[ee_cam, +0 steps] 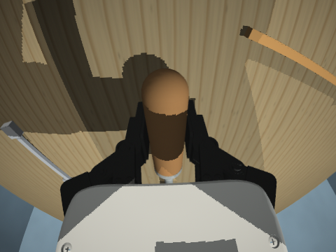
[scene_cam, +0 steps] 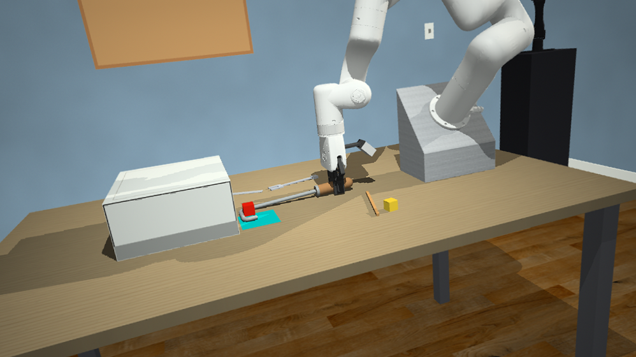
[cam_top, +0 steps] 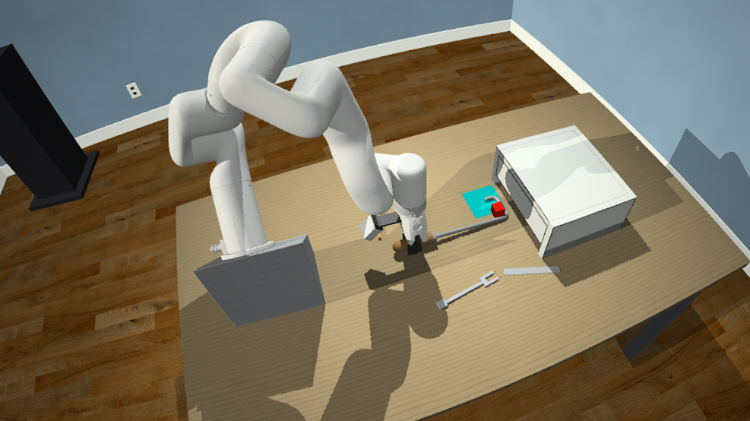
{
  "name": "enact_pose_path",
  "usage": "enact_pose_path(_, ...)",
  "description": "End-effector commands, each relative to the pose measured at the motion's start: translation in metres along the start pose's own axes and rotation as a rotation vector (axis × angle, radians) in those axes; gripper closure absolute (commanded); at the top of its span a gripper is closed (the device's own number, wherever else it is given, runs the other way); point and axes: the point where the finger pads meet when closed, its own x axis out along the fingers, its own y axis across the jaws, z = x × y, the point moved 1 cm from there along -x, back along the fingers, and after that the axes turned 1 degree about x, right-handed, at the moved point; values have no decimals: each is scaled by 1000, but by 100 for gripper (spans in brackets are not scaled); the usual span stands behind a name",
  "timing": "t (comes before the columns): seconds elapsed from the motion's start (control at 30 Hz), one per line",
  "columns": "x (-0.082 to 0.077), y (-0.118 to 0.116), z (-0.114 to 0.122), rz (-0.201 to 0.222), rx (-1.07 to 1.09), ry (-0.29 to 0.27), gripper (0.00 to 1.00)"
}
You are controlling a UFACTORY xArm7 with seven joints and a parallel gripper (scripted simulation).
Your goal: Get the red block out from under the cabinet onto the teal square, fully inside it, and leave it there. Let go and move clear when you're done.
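My gripper (cam_top: 414, 242) (scene_cam: 336, 187) (ee_cam: 166, 113) is shut on the brown wooden handle (ee_cam: 164, 117) of a hook tool that lies on the table. The tool's grey rod (cam_top: 467, 227) (scene_cam: 283, 200) runs to a hooked end by the white cabinet (cam_top: 560, 186) (scene_cam: 168, 205). The red block (cam_top: 497, 208) (scene_cam: 248, 208) sits inside the hook, out from under the cabinet. It rests at the near corner of the teal square (cam_top: 481, 201) (scene_cam: 260, 219), partly over its edge.
A grey fork-ended tool (cam_top: 467, 290) and a flat grey bar (cam_top: 530, 269) lie near the cabinet. A thin wooden stick (scene_cam: 371, 202) (ee_cam: 290, 53) and a small yellow cube (scene_cam: 390, 204) lie on the other side. The arm's grey base block (cam_top: 259, 281) stands on the table.
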Motion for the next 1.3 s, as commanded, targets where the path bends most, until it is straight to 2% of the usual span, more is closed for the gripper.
enact_pose_path(0.0, -1, 3, 0, -2, -1, -3, 100)
enact_pose_path(1.0, -1, 48, -14, -2, 3, -3, 100)
enact_pose_path(1.27, -1, 53, -16, -2, 3, -3, 100)
